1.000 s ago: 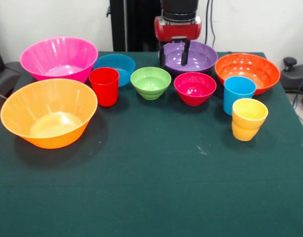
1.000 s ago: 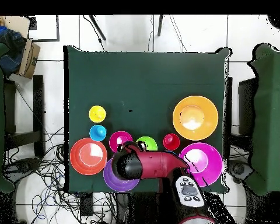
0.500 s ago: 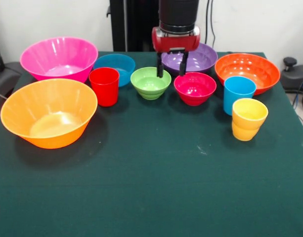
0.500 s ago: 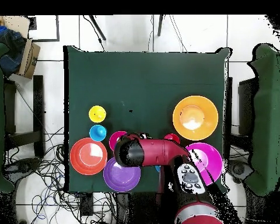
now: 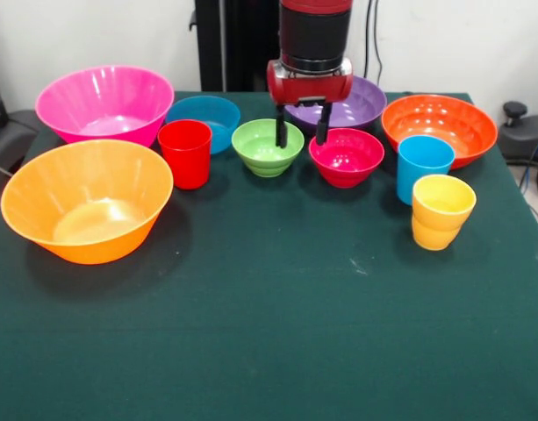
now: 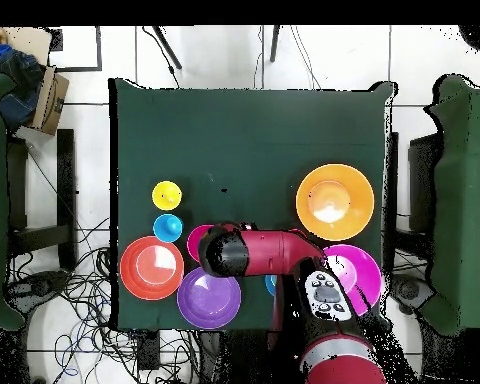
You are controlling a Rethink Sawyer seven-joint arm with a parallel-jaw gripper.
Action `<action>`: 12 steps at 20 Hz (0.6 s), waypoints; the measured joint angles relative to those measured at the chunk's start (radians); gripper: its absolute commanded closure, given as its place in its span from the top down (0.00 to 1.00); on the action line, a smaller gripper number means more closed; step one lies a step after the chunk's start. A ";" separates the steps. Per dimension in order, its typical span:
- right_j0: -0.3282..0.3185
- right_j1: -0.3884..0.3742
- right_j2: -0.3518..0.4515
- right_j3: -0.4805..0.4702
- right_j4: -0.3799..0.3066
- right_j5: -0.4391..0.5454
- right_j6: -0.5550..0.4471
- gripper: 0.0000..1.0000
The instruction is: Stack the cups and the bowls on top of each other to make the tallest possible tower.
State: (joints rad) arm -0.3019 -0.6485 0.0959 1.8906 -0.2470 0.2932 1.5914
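My gripper point(image 5: 301, 134) is open and empty. It hangs over the gap between the small green bowl point(image 5: 266, 147) and the small crimson-pink bowl point(image 5: 346, 157), one finger by each rim. The purple bowl point(image 5: 360, 103) is just behind it, the orange bowl point(image 5: 440, 128) to the right. The small blue bowl point(image 5: 204, 118), large pink bowl point(image 5: 104, 103) and large yellow-orange bowl point(image 5: 86, 210) are at the left. The red cup point(image 5: 185, 154), sky-blue cup point(image 5: 423, 167) and yellow cup point(image 5: 441, 211) stand upright. Overhead, the arm point(image 6: 254, 253) hides the green bowl.
All the pieces stand apart, unstacked, on the dark green table point(image 5: 269, 333), in its half nearer the robot. Overhead, the purple bowl point(image 6: 208, 298) and orange bowl point(image 6: 151, 268) lie close to the table edge by the robot's base point(image 6: 334, 360).
The gripper has moved from over the purple bowl forward, away from the pedestal, to the gap between the green and crimson-pink bowls. It stayed open. No cup or bowl moved.
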 measured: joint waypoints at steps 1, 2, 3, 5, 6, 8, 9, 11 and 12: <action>0.000 0.001 0.001 -0.007 0.000 0.011 0.000 1.00; 0.000 0.001 0.002 -0.009 0.000 0.014 0.000 1.00; 0.000 0.001 0.002 -0.011 0.000 0.017 0.000 1.00; 0.000 0.001 0.002 -0.015 0.000 0.021 0.000 1.00; 0.000 0.001 0.002 -0.016 0.000 0.021 0.000 1.00; 0.000 0.001 0.002 -0.017 0.000 0.021 0.000 1.00; 0.000 0.001 0.002 -0.018 0.000 0.021 0.000 1.00; 0.000 0.001 0.002 -0.019 0.000 0.021 0.000 1.00; 0.000 0.002 0.002 -0.019 0.000 0.021 0.000 1.00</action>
State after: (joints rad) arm -0.3019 -0.6469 0.0974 1.8715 -0.2472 0.3140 1.5914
